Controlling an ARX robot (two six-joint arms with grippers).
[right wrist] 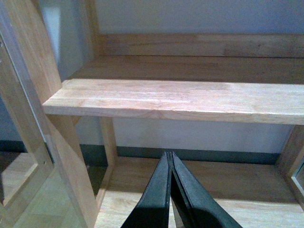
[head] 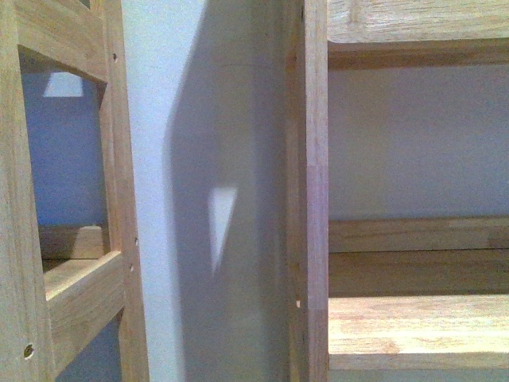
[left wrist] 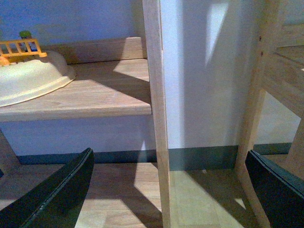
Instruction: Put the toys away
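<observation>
The front view is filled by pale wooden shelving: an upright post (head: 314, 191) runs down the middle of the frame, a bare shelf board (head: 417, 326) sits at the lower right, and a second wooden frame (head: 75, 286) stands at the left edge, with a white wall (head: 167, 79) between them. Neither arm appears there.

In the left wrist view, the left hand (left wrist: 166, 194) is released, its two dark fingers (left wrist: 57, 194) spread wide at the lower corners of the frame. In the upper left, a cream-coloured basin (left wrist: 33, 78) rests on a shelf (left wrist: 104, 92), with an orange toy fence (left wrist: 21, 47) at its rim.

In the right wrist view, the right hand (right wrist: 170, 190) is clenched with nothing between its fingers, low in the centre of the frame, below an empty wooden shelf (right wrist: 180, 99).

The plush animal is not visible in any view.
</observation>
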